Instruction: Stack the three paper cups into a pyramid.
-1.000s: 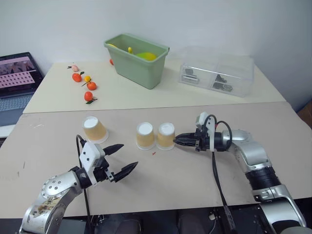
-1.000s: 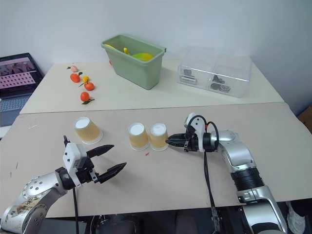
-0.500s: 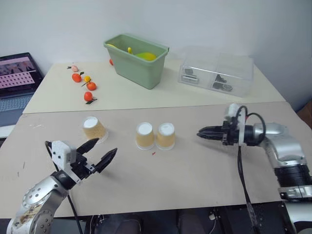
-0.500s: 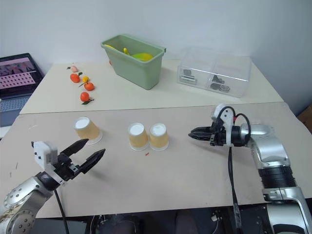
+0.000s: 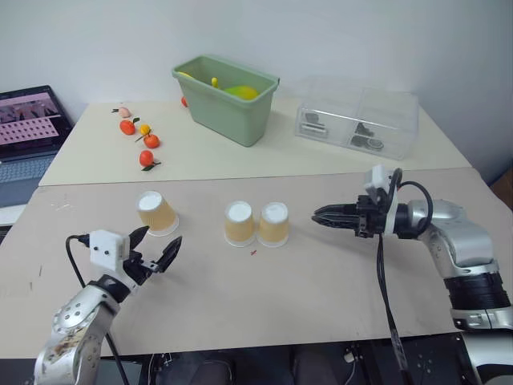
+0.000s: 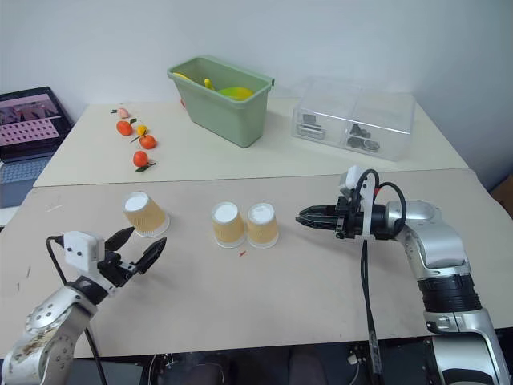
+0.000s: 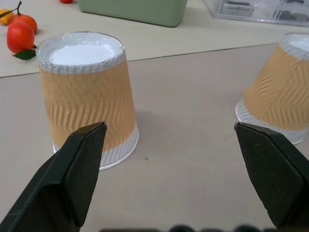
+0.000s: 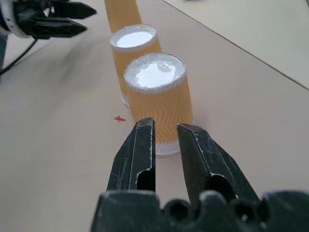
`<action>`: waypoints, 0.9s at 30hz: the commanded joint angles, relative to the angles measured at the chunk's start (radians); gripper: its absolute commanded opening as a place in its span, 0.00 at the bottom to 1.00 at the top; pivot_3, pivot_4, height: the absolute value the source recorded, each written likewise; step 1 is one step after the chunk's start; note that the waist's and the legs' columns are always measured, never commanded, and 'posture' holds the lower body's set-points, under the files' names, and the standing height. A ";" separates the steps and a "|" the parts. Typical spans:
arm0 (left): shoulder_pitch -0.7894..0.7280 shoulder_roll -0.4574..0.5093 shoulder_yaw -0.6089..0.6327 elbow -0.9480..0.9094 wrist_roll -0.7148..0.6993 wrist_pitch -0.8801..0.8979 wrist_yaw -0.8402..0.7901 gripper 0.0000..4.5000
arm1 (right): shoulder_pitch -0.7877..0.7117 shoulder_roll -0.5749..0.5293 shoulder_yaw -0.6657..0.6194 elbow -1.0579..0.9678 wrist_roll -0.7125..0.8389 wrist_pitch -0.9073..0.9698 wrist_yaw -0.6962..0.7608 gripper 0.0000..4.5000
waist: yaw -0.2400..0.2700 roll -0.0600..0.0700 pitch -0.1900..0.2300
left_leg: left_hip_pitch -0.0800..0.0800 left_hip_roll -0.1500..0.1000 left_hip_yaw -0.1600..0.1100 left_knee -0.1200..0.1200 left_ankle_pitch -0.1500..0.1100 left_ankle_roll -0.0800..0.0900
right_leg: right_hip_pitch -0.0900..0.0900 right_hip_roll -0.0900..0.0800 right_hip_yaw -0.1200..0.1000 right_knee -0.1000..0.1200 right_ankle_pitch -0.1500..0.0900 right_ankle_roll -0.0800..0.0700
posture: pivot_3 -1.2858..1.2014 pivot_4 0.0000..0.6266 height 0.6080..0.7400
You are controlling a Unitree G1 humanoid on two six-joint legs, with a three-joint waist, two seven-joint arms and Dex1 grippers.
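Pulling away from the pair of tan ribbed paper cups (image 5: 257,224) at frame centre, the right gripper (image 5: 318,216) now sits clear to their right, its fingers slightly apart and empty. The left gripper (image 5: 158,250) has shifted toward the left, jaws spread wide, facing the third tan ribbed paper cup (image 5: 156,212) at centre left. All three cups stand upside down, white bases up, long axes upright, unstacked on the beige table (image 5: 280,305).
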 commanded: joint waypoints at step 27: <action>-0.106 -0.047 -0.004 0.096 0.195 -0.134 0.176 1.00 | -0.020 0.012 -0.022 -0.061 0.076 0.020 -0.032 0.24 | 0.002 -0.001 0.000 | 0.000 0.000 0.000 0.000 0.000 0.000 | 0.000 0.000 0.000 0.000 0.000 0.000 | 0.52 0.24 1.00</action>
